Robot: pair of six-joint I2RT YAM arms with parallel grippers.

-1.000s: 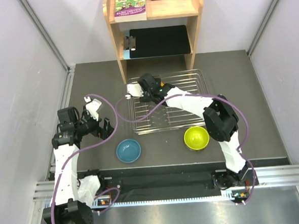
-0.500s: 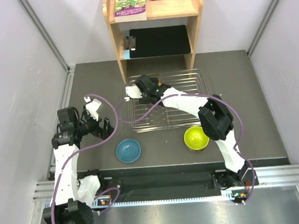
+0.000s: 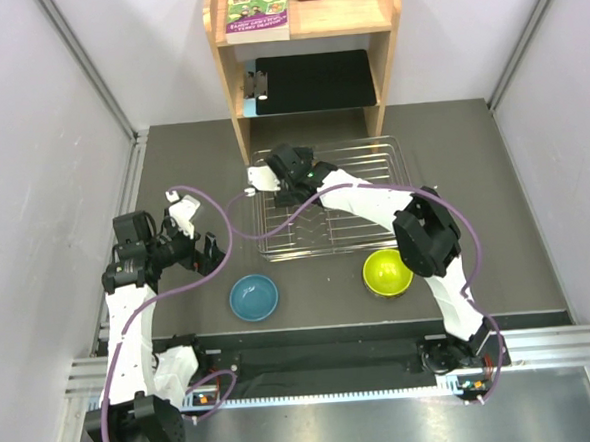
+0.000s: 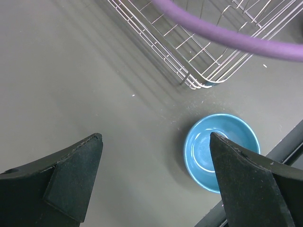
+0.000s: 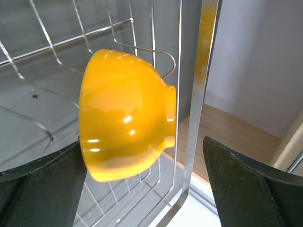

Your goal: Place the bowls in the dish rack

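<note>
Dark grey worktop (image 3: 172,168) runs between pale walls to a wooden shelf unit (image 3: 237,84) at the far end, and the dish rack (image 3: 366,232) sits in front of it. We count three bowls in view. The orange bowl (image 5: 125,113) stands on its edge among the tines at the rack's far left corner, close to the raised rim. The right fingers (image 5: 246,189) are spread wide to either side of it and do not clamp it. We judge that this bowl is loaded and that the placing step is at its end.

The blue bowl (image 3: 254,297) sits upright on the worktop just beside the rack's near left corner, and the lime-green bowl (image 3: 387,271) sits by its near right corner. The left fingers (image 4: 71,175) hang apart above the worktop and hold nothing, with the blue bowl below and ahead of them.

Next, we think the right arm should draw straight back and up, without catching the rim wire or tipping the orange bowl. One arm can then go for a bowl on the worktop. The left arm looks best placed for the blue bowl: it would come down over the rim, close on the wall, and carry it into a free row of tines.
</note>
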